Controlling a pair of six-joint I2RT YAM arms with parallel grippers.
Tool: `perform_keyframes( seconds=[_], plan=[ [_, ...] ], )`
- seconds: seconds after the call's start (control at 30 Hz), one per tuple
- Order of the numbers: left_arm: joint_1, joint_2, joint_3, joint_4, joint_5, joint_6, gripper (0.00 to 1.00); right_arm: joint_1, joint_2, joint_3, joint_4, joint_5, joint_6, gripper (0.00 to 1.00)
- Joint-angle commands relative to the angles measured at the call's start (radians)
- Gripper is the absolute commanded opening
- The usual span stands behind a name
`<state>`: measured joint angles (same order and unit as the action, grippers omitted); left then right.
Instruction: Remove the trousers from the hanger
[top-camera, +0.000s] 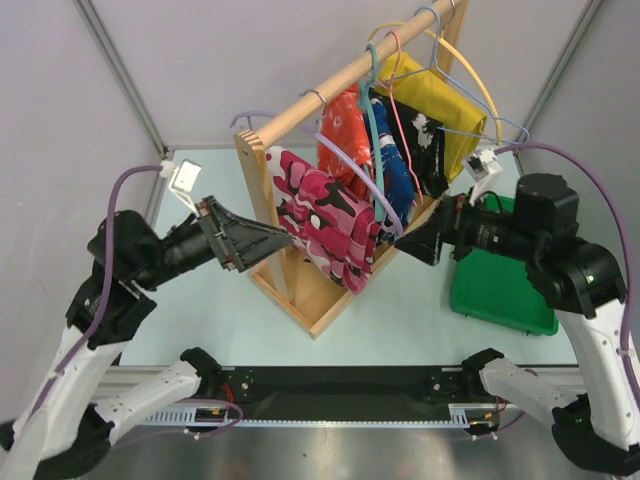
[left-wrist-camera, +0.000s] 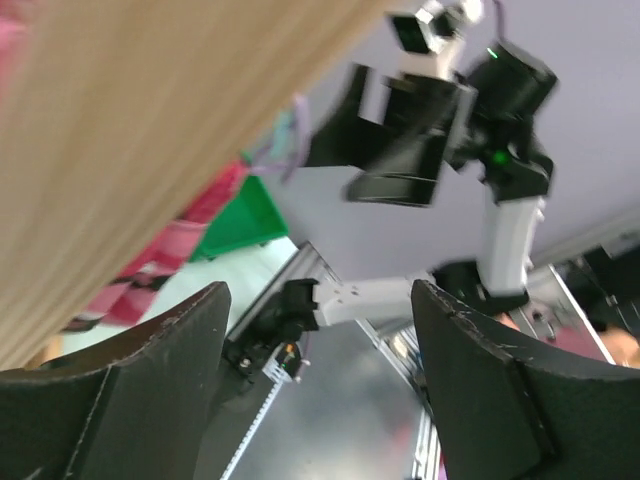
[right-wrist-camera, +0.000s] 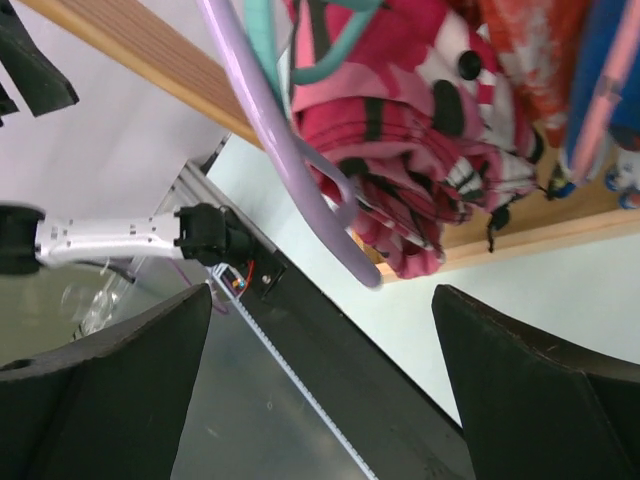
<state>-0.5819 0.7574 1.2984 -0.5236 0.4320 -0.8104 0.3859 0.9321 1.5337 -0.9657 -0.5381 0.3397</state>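
Two spread-jawed grippers flank the trousers (top-camera: 325, 215), holding nothing.
Trousers drape over hanger (right-wrist-camera: 285, 150) on wooden rack (top-camera: 300, 300); left gripper (top-camera: 280, 238) beside its post, right gripper (top-camera: 408, 242) near hanger's end. Likely risks: left pinches post; tug unhooks hanger.

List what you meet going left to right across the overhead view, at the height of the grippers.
In order: left gripper → trousers → right gripper → green tray.
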Motion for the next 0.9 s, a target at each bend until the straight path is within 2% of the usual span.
perform_keyframes(
  seconds=[0.0,0.03,0.1,0.17,0.2,0.23,0.27,0.33,0.37,0.43,0.53,0.7,0.87],
  plan=[
    [-0.197,0.092,0.108,0.053,-0.165,0.050,0.78,0.184,0.060,0.098,0.048,0.150,0.025,0.96],
    [-0.211,0.094,0.114,0.060,-0.218,0.057,0.78,0.220,0.083,0.112,0.045,0.221,0.027,0.91],
    [-0.245,0.109,0.137,0.086,-0.234,0.057,0.75,0.327,0.106,0.152,0.039,0.301,0.028,0.89],
    [-0.277,0.135,0.142,0.134,-0.263,0.045,0.70,0.379,0.146,0.195,0.024,0.387,0.024,0.81],
    [-0.327,0.143,0.139,0.149,-0.286,0.045,0.68,0.398,0.158,0.209,0.009,0.412,0.025,0.77],
    [-0.352,0.161,0.141,0.161,-0.314,0.050,0.64,0.427,0.169,0.216,0.005,0.443,0.024,0.67],
    [-0.372,0.169,0.147,0.172,-0.385,0.050,0.58,0.438,0.180,0.223,0.005,0.451,0.025,0.61],
    [-0.441,0.183,0.145,0.195,-0.468,0.063,0.54,0.464,0.182,0.227,0.004,0.478,0.028,0.54],
    [-0.464,0.197,0.150,0.207,-0.552,0.069,0.53,0.470,0.177,0.226,0.005,0.486,0.030,0.53],
    [-0.522,0.209,0.157,0.215,-0.646,0.086,0.53,0.478,0.171,0.220,0.007,0.495,0.035,0.44],
    [-0.558,0.249,0.165,0.220,-0.778,0.082,0.55,0.481,0.155,0.189,0.038,0.471,0.039,0.43],
    [-0.614,0.307,0.160,0.223,-1.001,0.053,0.64,0.501,0.152,0.146,0.094,0.452,0.051,0.45],
    [-0.635,0.359,0.176,0.220,-1.105,0.085,0.69,0.513,0.132,0.105,0.154,0.429,0.070,0.46]
  ],
)
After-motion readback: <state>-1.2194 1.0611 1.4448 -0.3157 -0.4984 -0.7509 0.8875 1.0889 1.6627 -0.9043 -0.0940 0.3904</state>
